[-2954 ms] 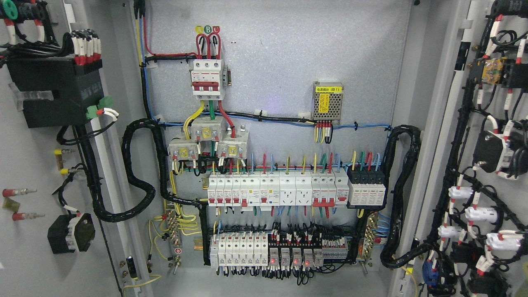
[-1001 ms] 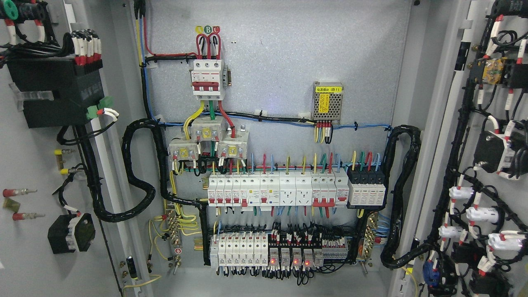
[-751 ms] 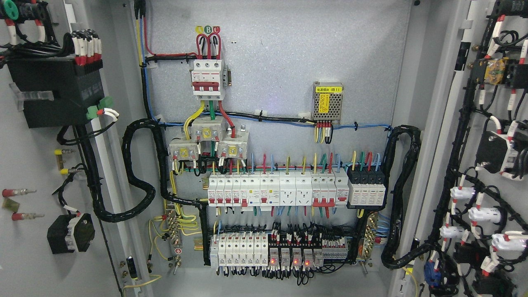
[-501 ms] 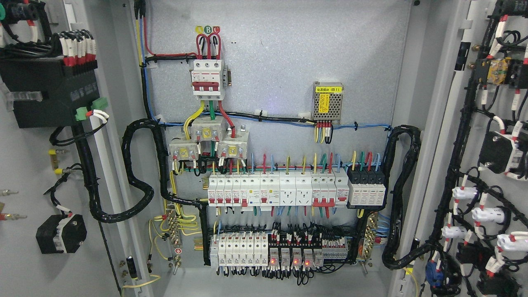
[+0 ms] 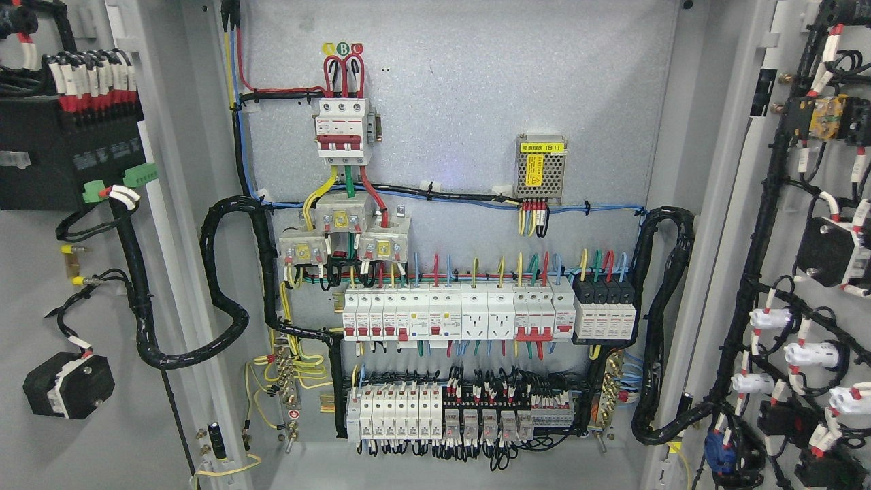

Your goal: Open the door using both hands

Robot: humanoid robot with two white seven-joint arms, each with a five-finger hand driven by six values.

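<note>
An electrical cabinet stands open in front of me. The left door [image 5: 41,292] is swung outward at the picture's left, its inner face carrying a black module [image 5: 68,160] and wiring. The right door [image 5: 752,320] is swung outward at the picture's right, its inner face carrying black cable looms and white fittings [image 5: 810,354]. Between them shows the grey back panel [image 5: 476,102] with a red and white main breaker [image 5: 342,133] and rows of small breakers [image 5: 456,313]. Neither hand nor arm shows in the head view.
A thick black cable loop [image 5: 218,286] hangs from the left door to the panel. Another black cable loop [image 5: 663,327] hangs at the panel's right side. A small perforated power supply [image 5: 541,170] sits on the panel. The lower row of relays [image 5: 476,422] sits near the bottom.
The left door has swung further out to the left, its black module and parts shifting left. The right door has swung slightly further right. The red relay lights at the bottom no longer glow.
</note>
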